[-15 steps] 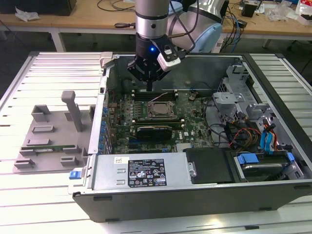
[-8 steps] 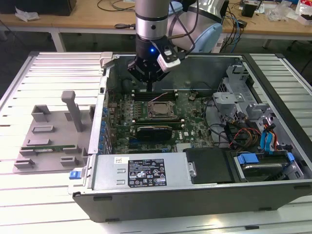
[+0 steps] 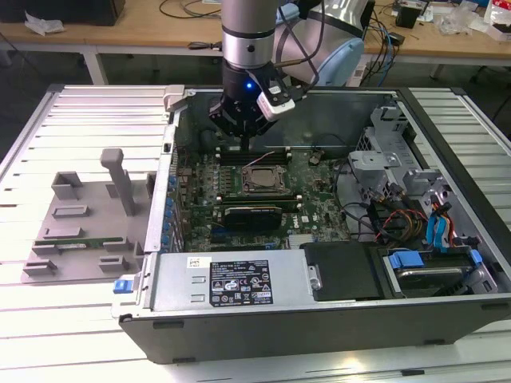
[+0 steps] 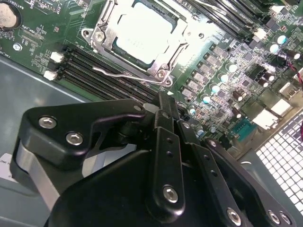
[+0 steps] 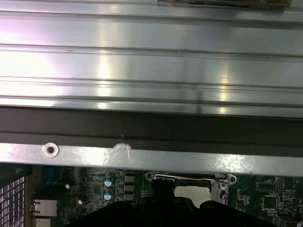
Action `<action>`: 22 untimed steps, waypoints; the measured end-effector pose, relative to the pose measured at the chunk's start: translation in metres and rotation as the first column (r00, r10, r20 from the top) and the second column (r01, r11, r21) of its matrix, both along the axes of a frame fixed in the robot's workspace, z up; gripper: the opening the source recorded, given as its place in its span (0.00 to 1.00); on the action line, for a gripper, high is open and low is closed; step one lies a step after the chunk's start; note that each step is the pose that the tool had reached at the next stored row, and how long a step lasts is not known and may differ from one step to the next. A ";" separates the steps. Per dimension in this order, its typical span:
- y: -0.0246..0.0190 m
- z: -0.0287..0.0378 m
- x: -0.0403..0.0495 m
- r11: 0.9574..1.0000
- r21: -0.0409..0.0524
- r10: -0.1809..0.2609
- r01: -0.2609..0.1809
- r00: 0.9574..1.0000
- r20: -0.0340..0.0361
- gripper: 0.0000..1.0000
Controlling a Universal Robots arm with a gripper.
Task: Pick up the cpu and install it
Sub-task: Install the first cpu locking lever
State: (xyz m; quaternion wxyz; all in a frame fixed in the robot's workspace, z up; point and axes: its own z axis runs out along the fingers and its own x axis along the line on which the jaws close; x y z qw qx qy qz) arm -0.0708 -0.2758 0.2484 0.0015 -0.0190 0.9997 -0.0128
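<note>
Gripper [image 3: 242, 137] hanging inside the open computer case [image 3: 319, 307], fingers drawn together with nothing between them, tips pointing down at the board. In the second wrist view the black gripper [image 4: 163, 101] looms large up close, its linkage arms folded in and the narrow fingertips [image 4: 165, 111] meeting at a point just above the rows of memory slots [image 4: 102, 71].

Arm [image 3: 247, 36] coming straight down from above in the exterior view, silver wrist column vertical, a small blue light glowing on the black wrist section, a white camera block strapped on the side toward the exterior view's right.

Just past the fingertips, the cpu [image 4: 142, 40] — silvery lid, sitting flat inside the socket frame [image 4: 163, 71] on the green motherboard [image 4: 236, 90], the wire retaining lever [image 4: 120, 74] lying along the frame's near edge. Gripper is apart from the chip, not touching it. In the exterior view the cpu [image 3: 264, 180] sits mid-board, a little toward the camera from the gripper. The first wrist view catches the same pale chip [image 5: 191, 190] inside the frame, just beyond the dark gripper body.

Further out in the exterior view: a drive cage and blue cables at the exterior view's right of the case, a grey fixture tray [image 3: 80, 223] on the ribbed metal table [image 3: 96, 120] at the exterior view's left, and wooden benches behind.
</note>
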 end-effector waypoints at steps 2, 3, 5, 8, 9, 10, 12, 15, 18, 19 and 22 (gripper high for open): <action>0.0000 -0.0016 0.0000 1.000 0.000 0.000 0.000 1.000 0.000 0.11; 0.0000 -0.0026 0.0000 1.000 0.000 0.000 0.000 1.000 0.000 0.11; 0.0000 -0.0050 0.0000 1.000 0.000 0.000 0.000 1.000 0.000 0.11; 0.0000 -0.0087 0.0000 1.000 0.000 0.000 0.000 1.000 0.000 0.11; 0.0000 -0.0105 0.0000 1.000 0.000 0.000 0.000 1.000 0.000 0.11; 0.0002 -0.0120 0.0001 1.000 0.000 0.000 0.000 1.000 0.000 0.11; 0.0005 -0.0146 0.0016 1.000 0.000 0.000 0.000 1.000 0.000 0.11; -0.0002 -0.0161 0.0030 1.000 0.024 0.000 0.000 1.000 0.000 0.11; -0.0066 -0.0168 0.0031 0.997 0.083 -0.001 0.001 1.000 0.000 0.11; -0.0092 -0.0169 0.0030 0.995 0.097 -0.001 0.001 1.000 0.000 0.11; -0.0130 -0.0176 0.0032 0.992 0.123 0.000 0.000 1.000 0.000 0.11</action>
